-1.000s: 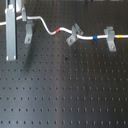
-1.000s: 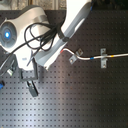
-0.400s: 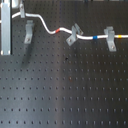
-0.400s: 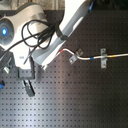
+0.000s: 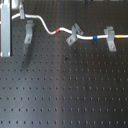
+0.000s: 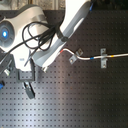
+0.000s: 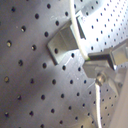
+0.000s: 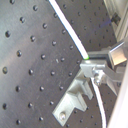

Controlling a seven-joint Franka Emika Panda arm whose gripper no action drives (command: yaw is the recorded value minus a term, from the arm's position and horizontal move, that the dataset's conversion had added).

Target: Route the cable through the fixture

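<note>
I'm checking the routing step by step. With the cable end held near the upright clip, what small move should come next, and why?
Probably lower the cable a little into the forked top of the fixture. In the first exterior view the white cord already runs through the slanted clip and the wider clip, and it passes just over the upright one. In the second wrist view the gripper grips it beside that bracket.

Perforated dark board, rows of holes. Grey metal clip bracket standing on it. White cable crossing beside the bracket, running to the gripper, whose fingers pinch it.
</note>
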